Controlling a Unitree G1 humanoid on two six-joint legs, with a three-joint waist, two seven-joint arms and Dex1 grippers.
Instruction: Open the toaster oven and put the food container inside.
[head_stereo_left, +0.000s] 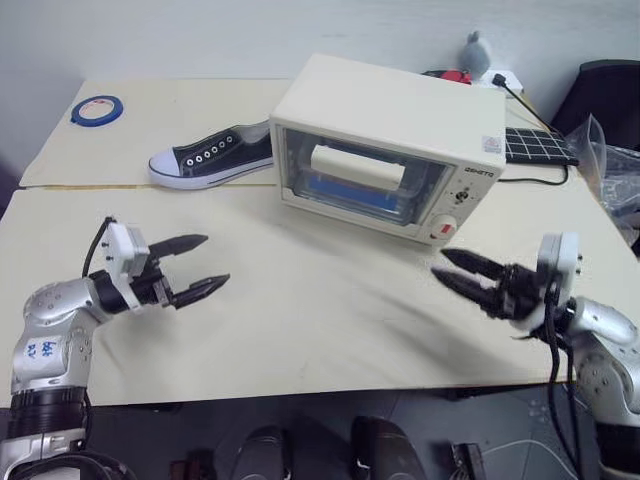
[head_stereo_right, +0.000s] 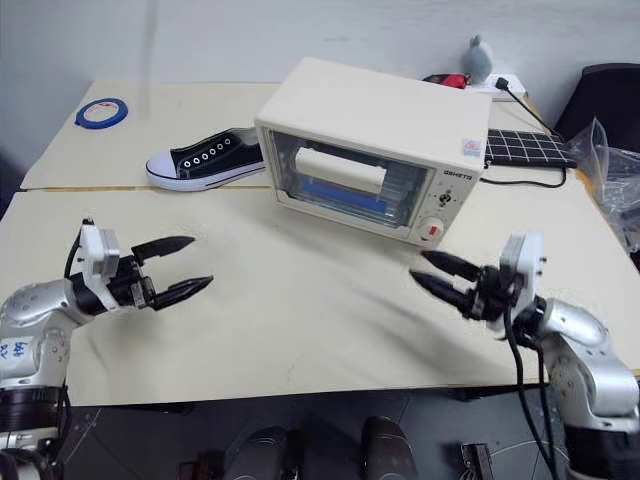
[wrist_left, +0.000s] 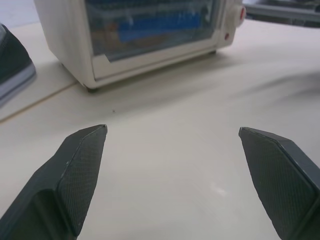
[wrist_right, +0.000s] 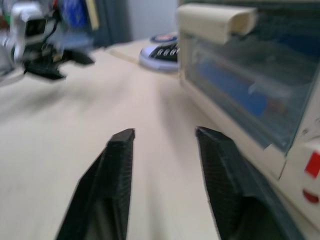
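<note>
Right gripper (head_stereo_left: 452, 272) parted to a moderate gap, empty, hovering over the table (head_stereo_left: 320, 330) just in front of the oven's control panel. Left gripper (head_stereo_left: 208, 266) spread wide, empty, well apart from the oven. From the right gripper, toaster oven (head_stereo_left: 400, 110) at about 11 o'clock, near; from the left gripper, at about 1 o'clock, farther off. Right arm judged the nearer for any touch on the cream bar handle (head_stereo_left: 357, 167). Oven long axis running 10 to 4 o'clock across the table, door facing both grippers. Door shut, handle horizontal along its top edge. Food container (head_stereo_left: 352, 193) already inside, blue clip bar visible through the glass, long axis parallel to the door. Task judged essentially complete; no further reach apparently required. Beyond the oven at 9 o'clock: shoe (head_stereo_left: 212, 156), then tape roll (head_stereo_left: 97, 109).
</note>
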